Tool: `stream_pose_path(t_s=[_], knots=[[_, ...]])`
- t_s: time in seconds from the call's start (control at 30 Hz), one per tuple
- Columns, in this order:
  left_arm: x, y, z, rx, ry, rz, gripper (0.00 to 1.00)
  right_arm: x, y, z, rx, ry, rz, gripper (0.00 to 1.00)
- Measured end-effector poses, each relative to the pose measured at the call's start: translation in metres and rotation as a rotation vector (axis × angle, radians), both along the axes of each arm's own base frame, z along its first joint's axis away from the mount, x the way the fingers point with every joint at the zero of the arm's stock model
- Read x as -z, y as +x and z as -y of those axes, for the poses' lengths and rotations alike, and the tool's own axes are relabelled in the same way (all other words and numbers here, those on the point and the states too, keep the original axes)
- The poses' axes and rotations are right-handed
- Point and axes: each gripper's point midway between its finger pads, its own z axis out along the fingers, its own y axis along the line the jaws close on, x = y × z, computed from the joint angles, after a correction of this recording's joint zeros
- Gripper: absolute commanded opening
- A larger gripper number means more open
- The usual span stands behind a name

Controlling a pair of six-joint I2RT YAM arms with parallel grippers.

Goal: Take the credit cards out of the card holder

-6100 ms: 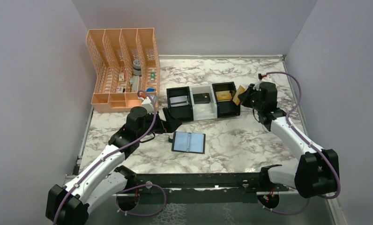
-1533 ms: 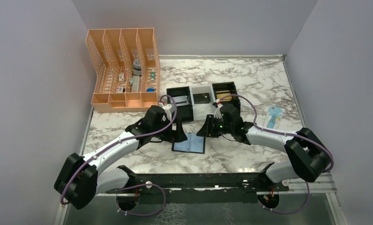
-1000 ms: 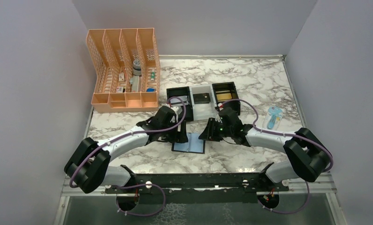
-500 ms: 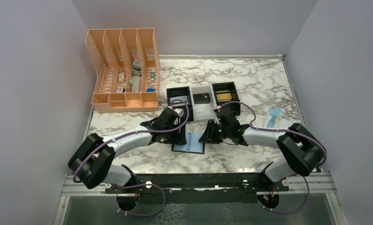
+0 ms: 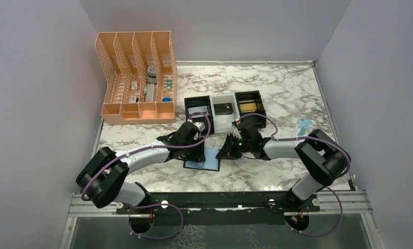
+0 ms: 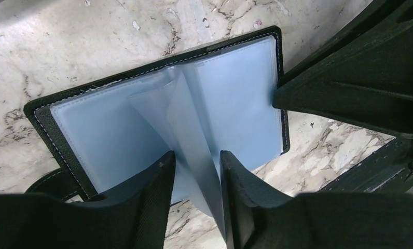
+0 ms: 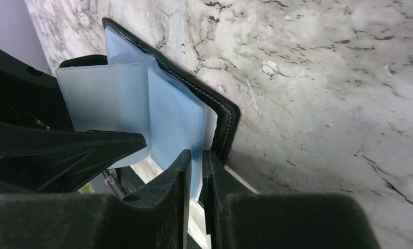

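The card holder [image 5: 203, 162] lies open on the marble, blue-grey sleeves up, with both grippers at it. In the left wrist view one sleeve [image 6: 186, 124] of the card holder [image 6: 106, 129] stands up between my left gripper's [image 6: 196, 171] fingers, with a gap showing beside it. My right gripper [image 7: 195, 166] is slightly open at a sleeve at the right edge of the card holder [image 7: 222, 116]. No credit card shows inside the sleeves. A dark credit card [image 5: 223, 109] lies in the white tray and a yellowish one [image 5: 249, 106] in the right black tray.
Three square trays stand in a row behind the holder: black [image 5: 190, 120], white [image 5: 230, 120], black [image 5: 260, 116]. An orange mesh organizer [image 5: 137, 78] stands at the back left. A small blue packaged item [image 5: 303, 127] lies at the right, near the wall.
Both grippers came down onto the open holder. The left jaws narrowed around an upright sleeve, and the right jaws are now slightly open at the right sleeve. The holder slid a little to the left.
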Motion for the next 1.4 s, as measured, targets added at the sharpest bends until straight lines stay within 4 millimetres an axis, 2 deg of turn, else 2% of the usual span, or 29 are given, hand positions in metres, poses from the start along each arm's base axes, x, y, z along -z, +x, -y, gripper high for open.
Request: stream_pose_path(t_s=[0.2,0.5,0.63,0.7,0.8,0.97,1.03,1.2,1.3,1.33,1.4], knots=[[0.002,-0.001,0.000,-0.005,-0.003,-0.004,0.23,-0.008,0.003,-0.011,-0.025,0.045,-0.004,0.16],[0.000,0.001,0.003,-0.005,-0.017,0.008,0.15,-0.024,0.009,-0.026,-0.064,0.108,0.024,0.15],[0.000,0.002,0.004,-0.006,-0.023,0.012,0.12,-0.029,0.008,-0.032,-0.092,0.132,0.030,0.02],[-0.001,0.002,0.004,-0.007,-0.024,0.013,0.10,-0.031,0.009,-0.036,-0.106,0.134,0.039,0.01],[-0.001,0.003,0.005,-0.008,-0.025,0.015,0.07,-0.031,0.012,-0.041,-0.123,0.076,0.068,0.01],[-0.002,0.005,0.004,-0.015,-0.024,0.027,0.04,-0.033,0.024,-0.051,-0.128,-0.119,0.182,0.01],[-0.004,0.006,0.004,-0.017,-0.027,0.034,0.04,-0.028,0.027,-0.045,-0.116,-0.210,0.219,0.01],[-0.013,0.009,0.007,-0.023,-0.055,0.058,0.03,-0.004,0.039,-0.001,-0.046,-0.455,0.252,0.01],[-0.019,0.013,0.011,-0.029,-0.079,0.076,0.03,-0.003,0.042,0.008,-0.024,-0.508,0.271,0.01],[-0.020,0.014,0.013,-0.030,-0.085,0.080,0.06,-0.004,0.043,0.010,-0.020,-0.515,0.281,0.01],[-0.021,0.015,0.014,-0.030,-0.093,0.086,0.20,-0.009,0.045,0.012,-0.012,-0.518,0.300,0.01]])
